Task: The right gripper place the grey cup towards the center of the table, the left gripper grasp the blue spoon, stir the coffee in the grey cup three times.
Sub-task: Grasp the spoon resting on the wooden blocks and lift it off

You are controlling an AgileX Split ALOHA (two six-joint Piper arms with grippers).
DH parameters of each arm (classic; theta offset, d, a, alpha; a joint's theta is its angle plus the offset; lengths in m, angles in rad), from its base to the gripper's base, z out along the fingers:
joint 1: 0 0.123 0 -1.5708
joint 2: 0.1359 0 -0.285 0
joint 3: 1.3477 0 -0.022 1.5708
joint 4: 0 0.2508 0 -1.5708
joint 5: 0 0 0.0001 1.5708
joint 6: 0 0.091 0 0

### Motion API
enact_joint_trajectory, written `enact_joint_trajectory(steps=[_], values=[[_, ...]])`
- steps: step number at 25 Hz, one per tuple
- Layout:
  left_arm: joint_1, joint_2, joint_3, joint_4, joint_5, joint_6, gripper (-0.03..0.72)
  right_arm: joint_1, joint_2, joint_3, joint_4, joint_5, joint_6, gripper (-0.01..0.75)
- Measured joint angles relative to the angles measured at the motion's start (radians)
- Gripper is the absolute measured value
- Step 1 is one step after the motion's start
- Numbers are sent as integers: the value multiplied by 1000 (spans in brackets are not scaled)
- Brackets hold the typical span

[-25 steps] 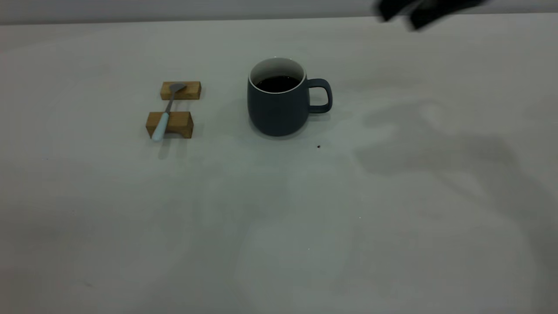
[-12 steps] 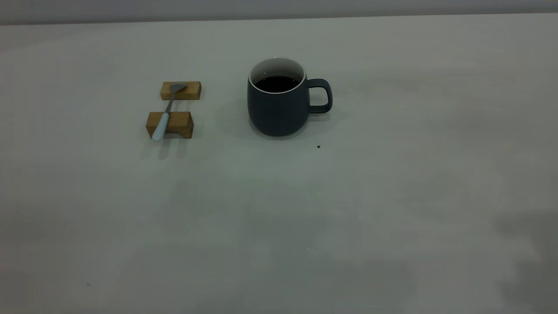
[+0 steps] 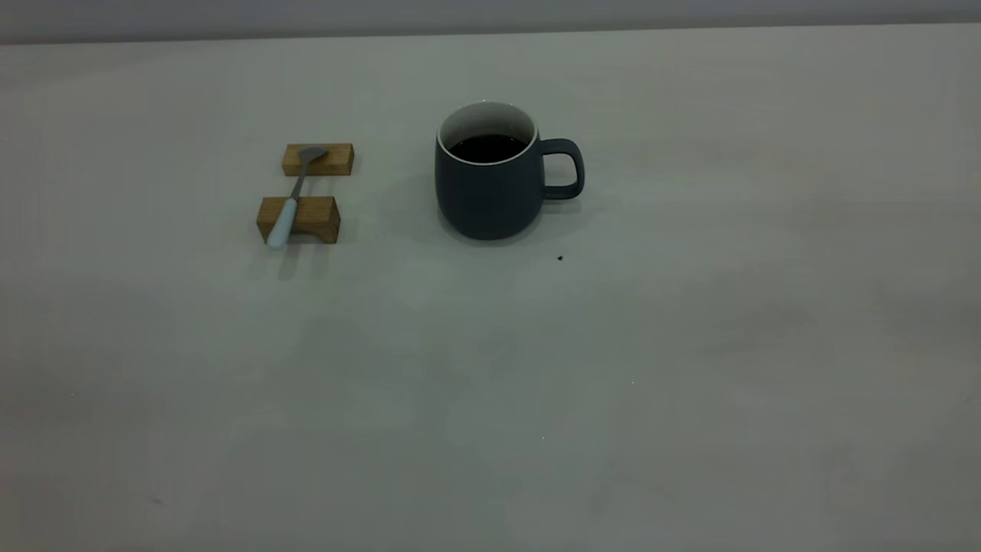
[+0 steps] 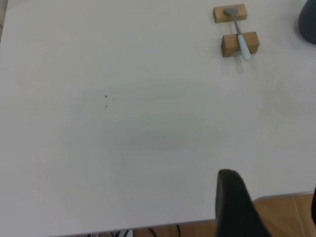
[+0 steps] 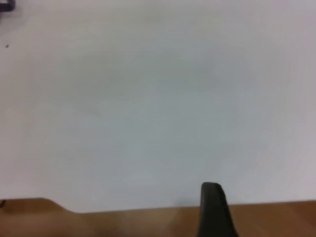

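The grey cup [image 3: 490, 180] stands upright near the table's [image 3: 690, 345] middle, handle to the right, with dark coffee [image 3: 488, 147] inside. To its left the blue spoon [image 3: 291, 199] lies across two wooden blocks [image 3: 299, 218], its bowl on the far block. Neither gripper shows in the exterior view. In the left wrist view the left gripper [image 4: 273, 207] hangs open and empty over the table's edge, far from the spoon [image 4: 240, 39]. In the right wrist view one dark finger [image 5: 212, 212] of the right gripper [image 5: 264, 217] shows, also over the table's edge, nothing in it.
A tiny dark speck [image 3: 559, 258] lies just in front of the cup's handle. Wide bare tabletop stretches in front of and to the right of the cup. A wooden floor [image 4: 286, 217] shows beyond the table's edge in both wrist views.
The right arm, seen a second ago at the exterior view's top right corner, has left that view, and its shadow on the table has faded. Cup and spoon have not moved.
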Motion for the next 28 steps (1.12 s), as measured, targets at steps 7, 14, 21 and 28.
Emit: enact_joint_trajectory(steps=[7,14,21,28], values=[[0,0,0,0,0,0,446,0,-153,14,-20,9,4,535],[0,0,0,0,0,0,446,0,-294,14,-22,17,5,535],[0,0,0,0,0,-1,446,0,-296,14,-22,17,7,535],[0,0,0,0,0,-1,446,0,-296,14,-22,17,7,535]])
